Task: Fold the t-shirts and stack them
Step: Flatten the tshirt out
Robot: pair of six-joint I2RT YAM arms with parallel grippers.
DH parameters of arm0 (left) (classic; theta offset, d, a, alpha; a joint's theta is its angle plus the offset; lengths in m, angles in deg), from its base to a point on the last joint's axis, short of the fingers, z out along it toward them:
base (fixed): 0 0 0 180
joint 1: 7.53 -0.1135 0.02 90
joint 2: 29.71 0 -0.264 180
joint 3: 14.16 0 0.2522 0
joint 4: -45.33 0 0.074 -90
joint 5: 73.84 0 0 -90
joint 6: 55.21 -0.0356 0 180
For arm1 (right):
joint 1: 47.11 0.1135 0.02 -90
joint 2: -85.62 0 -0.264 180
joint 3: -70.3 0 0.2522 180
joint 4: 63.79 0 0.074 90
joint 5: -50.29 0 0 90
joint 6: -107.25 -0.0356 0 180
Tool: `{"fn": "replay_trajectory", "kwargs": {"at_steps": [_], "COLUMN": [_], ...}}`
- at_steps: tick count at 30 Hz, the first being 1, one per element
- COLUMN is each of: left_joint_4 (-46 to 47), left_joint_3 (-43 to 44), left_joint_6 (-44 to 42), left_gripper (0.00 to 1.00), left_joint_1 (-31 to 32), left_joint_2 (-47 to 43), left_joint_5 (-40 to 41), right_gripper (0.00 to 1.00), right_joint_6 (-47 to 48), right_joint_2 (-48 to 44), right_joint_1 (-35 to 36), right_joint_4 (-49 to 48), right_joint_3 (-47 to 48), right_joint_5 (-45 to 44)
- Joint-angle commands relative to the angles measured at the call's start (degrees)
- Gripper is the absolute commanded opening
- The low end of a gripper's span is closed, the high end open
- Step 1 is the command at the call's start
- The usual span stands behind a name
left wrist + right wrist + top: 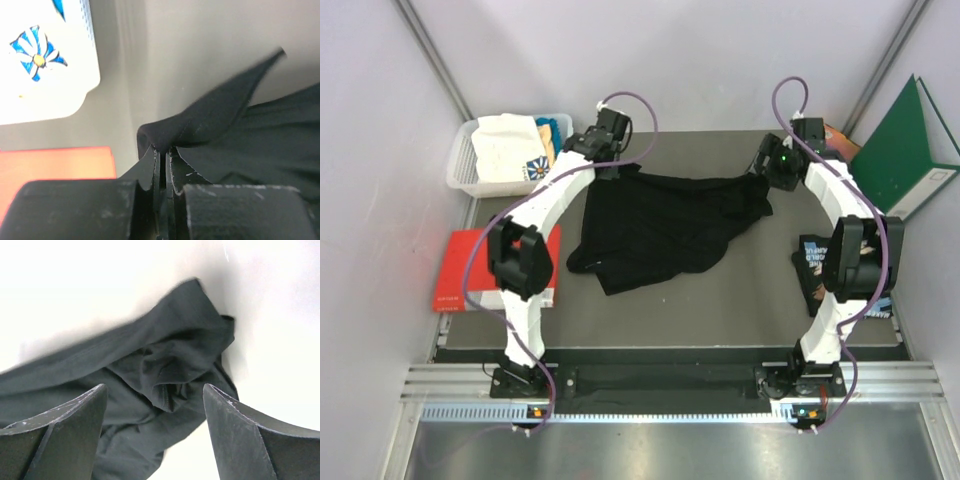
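Left hand [162,152] pinches the black t-shirt [660,225] at its far-left corner.

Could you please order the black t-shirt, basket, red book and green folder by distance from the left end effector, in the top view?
1. black t-shirt, gripped by the left end effector
2. basket, to its left
3. red book, near left edge
4. green folder, far right

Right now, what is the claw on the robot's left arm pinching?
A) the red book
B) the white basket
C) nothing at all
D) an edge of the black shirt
D: in the left wrist view, the left gripper is shut on a raised fold of the black t-shirt, and the cloth peaks right at its fingertips.
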Motion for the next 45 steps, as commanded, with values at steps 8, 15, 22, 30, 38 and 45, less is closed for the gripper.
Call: {"fn": "replay_trajectory", "kwargs": {"at_steps": [8,15,22,30,38,45], "left_joint_4": [0.47,-2.88,-4.63,-5.07,-5.69,-6.3], "left_joint_3": [-30.7,-38.19,-38.1,-39.69,-36.35,-33.53], "left_joint_6": [4.36,5.68,6.39,6.3,6.74,6.92], "left_gripper": [0.0,0.0,0.0,0.0,0.0,0.0], "left_joint_1": [-0.23,-0.23,-0.23,-0.14,-0.23,-0.14], "left_joint_2": [-23.91,-23.74,-20.66,-19.61,-16.98,-14.51], "left_joint_5": [-22.14,-19.86,-20.82,-23.02,-22.94,-21.8], "right_gripper": [0.78,0.71,0.71,0.71,0.71,0.35], "right_joint_6": [-1.97,-3.38,-3.28,-6.97,-5.66,-3.99], "right_joint_2": [-2.8,6.78,15.92,30.86,37.38,41.6], "right_joint_1": [-3.22,-1.81,2.06,3.72,5.57,8.99], "right_joint_4": [-1.99,-3.58,-3.92,-7.26,-10.07,-5.95], "right_joint_3": [5.57,8.64,17.87,32.81,38.53,43.63], "right_joint_5": [2.61,10.79,13.25,12.82,9.21,9.74]}}
